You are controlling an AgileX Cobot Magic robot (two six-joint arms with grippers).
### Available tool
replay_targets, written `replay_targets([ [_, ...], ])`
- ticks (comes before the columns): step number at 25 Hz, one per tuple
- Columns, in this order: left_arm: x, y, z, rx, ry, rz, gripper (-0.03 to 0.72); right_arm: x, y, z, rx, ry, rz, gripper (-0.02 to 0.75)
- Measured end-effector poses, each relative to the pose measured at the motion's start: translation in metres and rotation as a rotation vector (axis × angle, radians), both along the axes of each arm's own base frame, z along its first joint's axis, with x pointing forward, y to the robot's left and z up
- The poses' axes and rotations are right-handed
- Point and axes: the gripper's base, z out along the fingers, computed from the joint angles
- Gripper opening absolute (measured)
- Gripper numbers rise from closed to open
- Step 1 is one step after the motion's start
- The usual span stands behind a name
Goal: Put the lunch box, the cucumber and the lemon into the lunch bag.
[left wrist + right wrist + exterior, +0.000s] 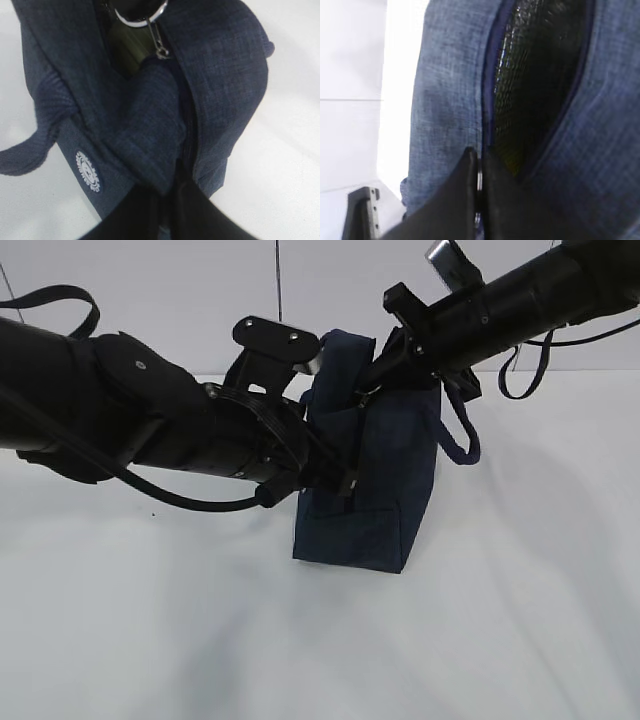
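L gripper [335, 480] clamped shut on near-left fabric of lunch bag [375, 510], bag steadied at table centre. R gripper [372, 380] pinched shut at bag's upper right, on ring pull [479, 181] by the look of it. Mouth part open, dark green shape glimpsed inside, contents not identifiable. Lunch box, cucumber, lemon not seen on table. Step judged: zipper work after loading. Next: bag held taut, pull drawn along track.

We see a bare lab-style test bench, plain white tabletop [520, 620], blank white panelled wall [180, 290] behind, two black robot arms, loose cables.
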Motion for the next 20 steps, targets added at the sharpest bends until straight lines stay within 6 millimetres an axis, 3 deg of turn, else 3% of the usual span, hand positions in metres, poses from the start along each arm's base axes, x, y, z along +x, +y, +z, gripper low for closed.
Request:
replay_targets([
  [20,-0.0001,0.0000,-0.0001,0.012,-0.009,-0.013,-0.005,0.0007,-0.0014,0.0007,-0.041,-0.024,0.027,0.007],
])
